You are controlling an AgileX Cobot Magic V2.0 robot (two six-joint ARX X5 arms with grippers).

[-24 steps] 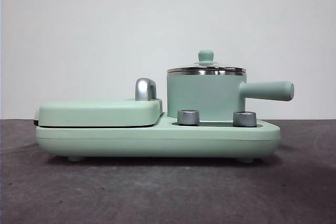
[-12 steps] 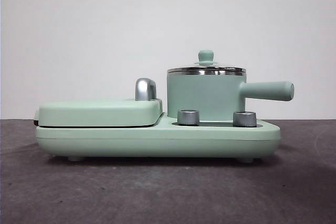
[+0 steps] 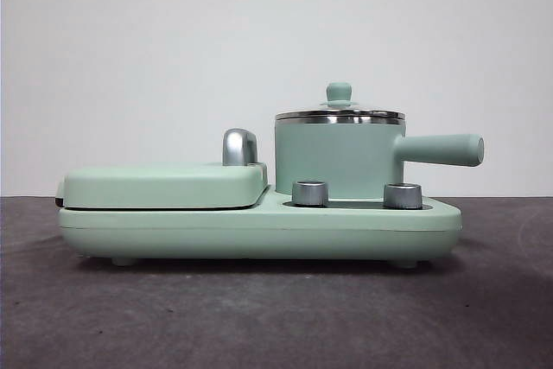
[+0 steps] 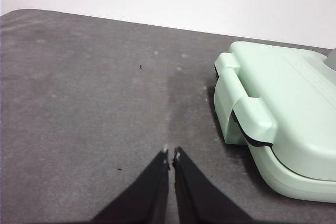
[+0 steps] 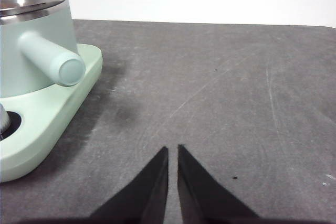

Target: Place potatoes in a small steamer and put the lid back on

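Both grippers low over table | left gripper (image 4: 170,154) closed, empty | right gripper (image 5: 172,150) closed, empty

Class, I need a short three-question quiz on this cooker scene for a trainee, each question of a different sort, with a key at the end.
1. True or false: the lid sits on the small steamer.
2. Multiple choice: the left end effector hangs over A) the griddle cover, B) bare grey table beside the cooker, C) the steamer's handle.
3. Short answer: is a potato visible in any view?

Key
1. True; its steel rim rests on the pot's rim.
2. B; the closed griddle cover lies off to one side of it.
3. No. The right end effector, jaws nearly together, holds nothing, and no view shows inside the pot.
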